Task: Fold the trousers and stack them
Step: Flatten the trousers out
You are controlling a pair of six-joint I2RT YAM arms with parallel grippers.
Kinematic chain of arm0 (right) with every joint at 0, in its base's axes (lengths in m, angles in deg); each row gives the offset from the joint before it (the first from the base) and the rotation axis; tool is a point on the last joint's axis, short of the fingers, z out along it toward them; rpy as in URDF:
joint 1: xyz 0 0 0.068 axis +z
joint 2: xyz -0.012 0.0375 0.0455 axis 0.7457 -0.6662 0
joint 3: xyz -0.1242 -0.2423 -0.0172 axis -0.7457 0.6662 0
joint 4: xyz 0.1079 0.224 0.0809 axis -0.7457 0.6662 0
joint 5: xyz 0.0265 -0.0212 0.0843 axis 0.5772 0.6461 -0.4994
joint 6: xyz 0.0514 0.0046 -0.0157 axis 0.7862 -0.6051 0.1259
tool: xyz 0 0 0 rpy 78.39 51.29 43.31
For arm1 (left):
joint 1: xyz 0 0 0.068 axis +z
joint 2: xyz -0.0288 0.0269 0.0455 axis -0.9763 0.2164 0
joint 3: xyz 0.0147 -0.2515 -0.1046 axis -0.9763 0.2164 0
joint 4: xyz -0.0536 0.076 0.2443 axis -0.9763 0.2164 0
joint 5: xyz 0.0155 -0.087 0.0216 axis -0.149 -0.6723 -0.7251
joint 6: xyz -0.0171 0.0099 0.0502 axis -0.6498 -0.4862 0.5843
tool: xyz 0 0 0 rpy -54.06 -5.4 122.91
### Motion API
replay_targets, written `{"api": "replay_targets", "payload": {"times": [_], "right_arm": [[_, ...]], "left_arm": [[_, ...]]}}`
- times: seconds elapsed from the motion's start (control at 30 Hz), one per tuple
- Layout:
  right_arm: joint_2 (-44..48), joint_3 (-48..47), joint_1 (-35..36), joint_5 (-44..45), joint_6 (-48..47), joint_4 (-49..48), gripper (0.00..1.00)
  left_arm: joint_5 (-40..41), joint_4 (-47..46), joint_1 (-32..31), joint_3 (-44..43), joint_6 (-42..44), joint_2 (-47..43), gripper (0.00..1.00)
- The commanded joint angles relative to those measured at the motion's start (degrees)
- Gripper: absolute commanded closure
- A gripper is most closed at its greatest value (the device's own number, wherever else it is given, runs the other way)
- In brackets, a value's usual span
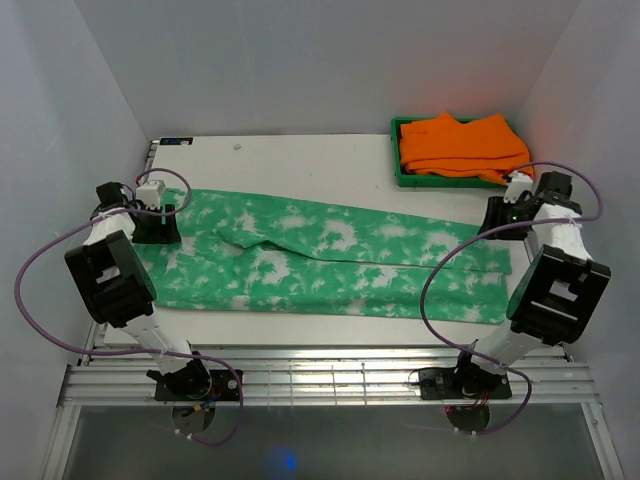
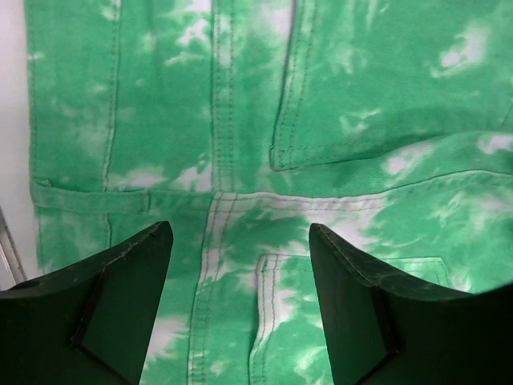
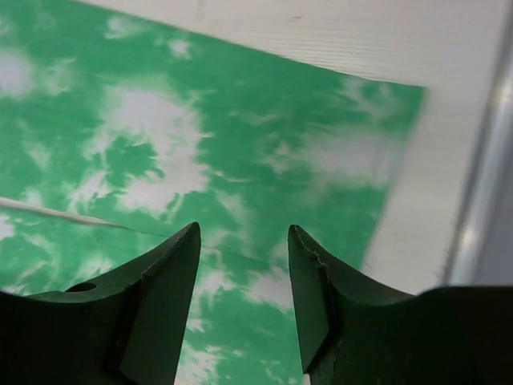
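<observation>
The trousers [image 1: 330, 260], green with white tie-dye blotches, lie spread flat across the table, waist at the left, leg ends at the right. My left gripper [image 1: 160, 222] hovers open over the waist end; the left wrist view shows its jaws apart above the seat seam and pockets [image 2: 240, 200]. My right gripper [image 1: 497, 222] hovers open over the leg ends; the right wrist view shows green cloth [image 3: 200, 144] between its spread jaws, with the hem edge and bare table to the right.
A green tray [image 1: 415, 178] at the back right holds folded orange garments [image 1: 462, 145]. White walls close in on both sides. The table's metal rail [image 1: 320, 375] runs along the near edge by the arm bases.
</observation>
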Motion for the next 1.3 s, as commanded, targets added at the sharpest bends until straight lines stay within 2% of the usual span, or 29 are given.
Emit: {"api": "replay_targets", "payload": {"times": [0.0, 0.23, 0.47, 0.6, 0.63, 0.8, 0.97, 1.1, 1.27], "right_arm": [[-7.1, -0.5, 6.9, -3.8, -1.6, 3.9, 0.47], [-19.1, -2.4, 12.1, 1.5, -0.3, -3.2, 0.51], [-31.7, -15.6, 12.7, 6.2, -0.1, -4.9, 0.52], [-28.6, -21.0, 12.7, 3.1, -3.3, 2.1, 0.41], [-26.9, -20.7, 12.7, 2.4, -7.2, 4.1, 0.38], [-10.4, -13.5, 12.6, 2.1, -24.9, 19.6, 0.38], [-2.4, -0.7, 13.4, 5.8, -32.6, 26.5, 0.40], [-0.6, 8.5, 14.1, 8.5, -32.1, 22.8, 0.40], [-4.2, 16.2, 14.2, 17.0, -32.2, 11.3, 0.40]], "left_arm": [[-3.0, 2.4, -1.1, -1.9, 2.0, -2.3, 0.20], [-3.0, 3.5, -2.7, -3.0, 1.9, 1.0, 0.20], [-3.2, 3.6, -2.9, -5.2, -0.5, 3.6, 0.20], [-3.4, 4.0, -2.9, -6.8, -1.3, 3.5, 0.18], [-3.9, 5.0, -2.9, -7.2, -1.1, 3.1, 0.17], [-3.8, 8.5, -2.9, -6.9, 1.8, -1.4, 0.13], [-2.0, 13.0, -2.9, -4.6, 5.4, -5.7, 0.12], [-0.4, 13.6, -2.8, -0.9, 7.8, -7.7, 0.12], [1.7, 12.8, -2.6, 5.3, 9.5, -8.6, 0.12]]}}
